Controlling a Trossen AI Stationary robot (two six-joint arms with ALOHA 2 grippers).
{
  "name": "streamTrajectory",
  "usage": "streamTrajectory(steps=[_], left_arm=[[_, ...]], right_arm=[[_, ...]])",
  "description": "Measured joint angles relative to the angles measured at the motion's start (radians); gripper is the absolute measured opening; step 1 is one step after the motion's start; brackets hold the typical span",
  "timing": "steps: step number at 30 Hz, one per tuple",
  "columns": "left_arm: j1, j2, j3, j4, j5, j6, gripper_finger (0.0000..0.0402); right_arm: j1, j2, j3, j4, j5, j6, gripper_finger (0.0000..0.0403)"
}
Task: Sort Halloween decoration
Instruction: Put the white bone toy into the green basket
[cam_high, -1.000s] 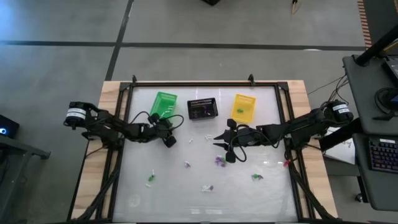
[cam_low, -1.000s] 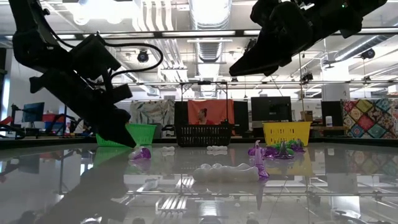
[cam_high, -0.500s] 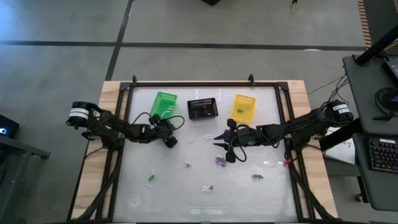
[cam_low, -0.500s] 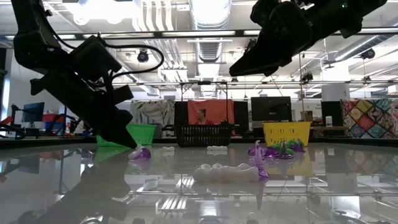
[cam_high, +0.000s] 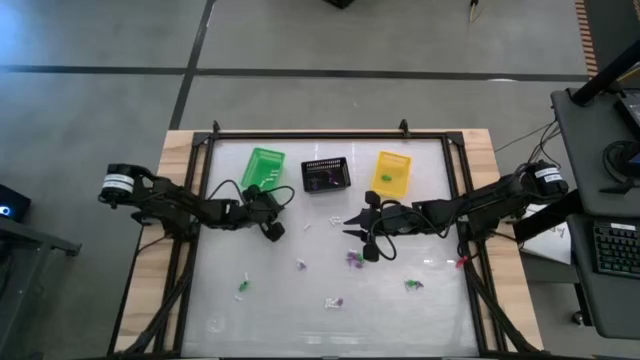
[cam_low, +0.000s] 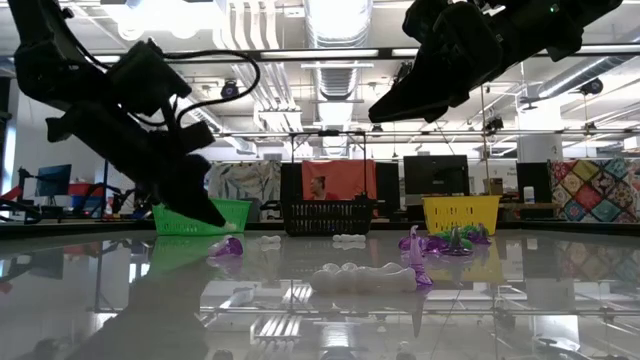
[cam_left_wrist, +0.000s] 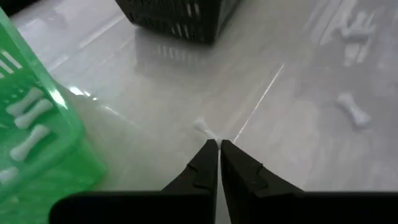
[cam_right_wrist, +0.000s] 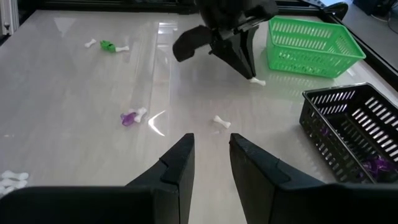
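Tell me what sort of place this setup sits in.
Probably a robotics lab or open workshop. The low view looks past the glossy table to exposed ceiling ducts and monitors on benches; the high view shows a desk with a keyboard beside the wood-framed table, on bare concrete floor.

Closed fingers (cam_left_wrist: 205, 163) near white bone (cam_left_wrist: 203, 129)

- Grey floor (cam_high: 100, 40) crossed by dark lines.
- Desk with keyboard (cam_high: 618, 245) at right.
- Ceiling of ducts and strip lights (cam_low: 340, 20).
- Monitors (cam_low: 436, 176), patterned quilt (cam_low: 590, 190) behind.
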Motion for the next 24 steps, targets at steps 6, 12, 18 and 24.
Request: streamTrajectory(steps=[6, 12, 18, 24], left_arm=[[-0.001, -0.035, 0.0, -0.02, 0.026, 0.034, 0.0], [-0.017, -0.044, 0.0, -0.015, 0.033, 0.081, 0.0], [-0.021, -0.126, 0.0, -0.018, 0.076, 0.092, 0.0], [-0.019, -0.303, 0.0, -0.044, 0.047, 0.119, 0.0]], right_arm=[[0.0, 0.0, 0.0, 0.0, 0.0, 0.013, 0.0095], [0.0, 0.0, 0.0, 0.0, 0.0, 0.022, 0.0095], [0.0, 0.0, 0.0, -0.002, 0.0, 0.021, 0.0095], [0.0, 0.0, 0.0, -0.003, 0.0, 0.028, 0.0095]])
